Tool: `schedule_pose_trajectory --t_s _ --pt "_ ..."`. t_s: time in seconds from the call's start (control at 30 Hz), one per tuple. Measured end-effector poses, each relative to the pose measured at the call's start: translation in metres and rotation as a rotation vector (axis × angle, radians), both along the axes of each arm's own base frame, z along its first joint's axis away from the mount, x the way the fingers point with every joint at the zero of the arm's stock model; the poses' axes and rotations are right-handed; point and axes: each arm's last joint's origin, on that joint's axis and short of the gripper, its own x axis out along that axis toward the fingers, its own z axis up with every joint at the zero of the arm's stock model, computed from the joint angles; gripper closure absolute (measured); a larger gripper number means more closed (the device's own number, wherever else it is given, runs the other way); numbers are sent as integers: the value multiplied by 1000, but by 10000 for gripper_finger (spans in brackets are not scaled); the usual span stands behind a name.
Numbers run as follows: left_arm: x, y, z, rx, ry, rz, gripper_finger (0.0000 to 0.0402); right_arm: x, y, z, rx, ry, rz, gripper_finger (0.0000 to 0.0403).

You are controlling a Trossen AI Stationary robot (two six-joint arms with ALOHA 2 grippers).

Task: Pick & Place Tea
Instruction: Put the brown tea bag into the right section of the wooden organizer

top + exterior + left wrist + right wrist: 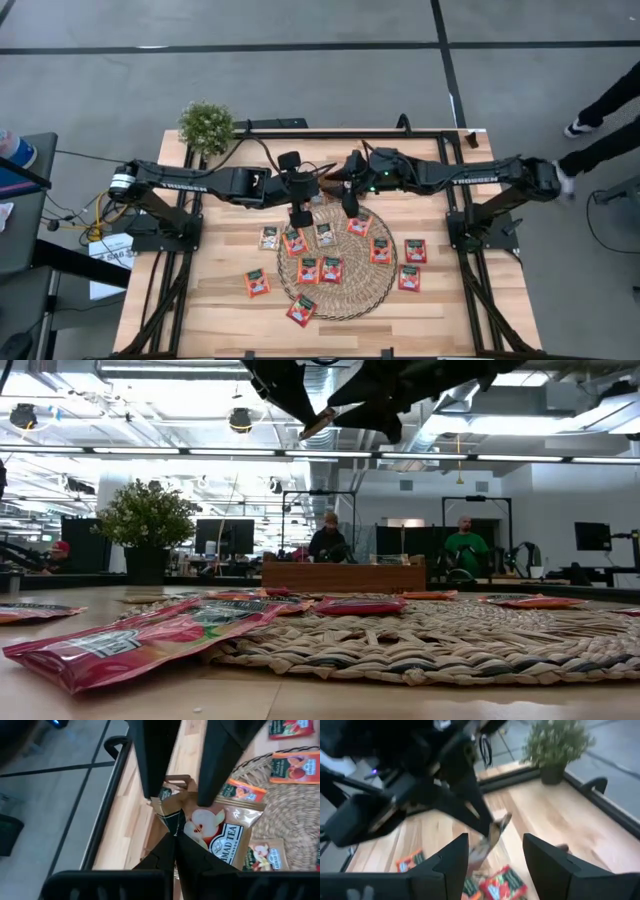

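Wooden slats form the surface (220,310), which stands on a grey floor; a small potted plant (206,126) sits at its 10 o'clock corner; a round woven mat (345,290) lies near the centre; an open hall with monitors and seated people shows beyond the far edge in the low view.

Left hand (301,214): positioned above the mat's 11 o'clock rim; its fingers are pressed together on a tea sachet (216,832) printed with an apple picture, gripping one corner; the sachet hangs clear of the surface.

Right hand (349,207): positioned just beside the left hand, above the mat's 12 o'clock rim; its fingers (452,857) stand apart with the lifted sachet in front of the gap between them, not touching it.

Remaining tea sachets (331,268): flat; several red-orange ones lie on the mat; two pale ones lie at its 11 o'clock edge; one red-orange sachet lies off the mat at 9 o'clock; two lie off it at 3 o'clock; one lies at the 7 o'clock rim.
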Motion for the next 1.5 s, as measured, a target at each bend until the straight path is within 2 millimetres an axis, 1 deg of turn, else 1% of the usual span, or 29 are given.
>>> schedule_pose_trajectory --t_s 0.13,0.23,0.43,0.6,0.83,1.07,1.23,1.5 --pt "0 0 1 8 -7 7 401 8 -1 -4 3 25 1 227" --pt "0 0 1 20 -3 9 401 12 -2 -2 3 18 1 233" --pt "0 1 0 24 3 12 401 12 -3 1 4 22 -2 257" --pt "0 1 0 24 3 12 401 12 -3 0 12 34 -4 290" --pt "0 1 0 21 3 9 401 12 -3 -1 13 44 -4 347" --pt "4 0 -7 6 38 -8 401 11 -2 -3 14 64 10 397" --pt "6 -1 -10 -9 45 -24 401 10 -2 -5 18 82 14 401" --pt "7 0 -11 -13 49 -25 397 9 -3 -6 5 105 -45 402"
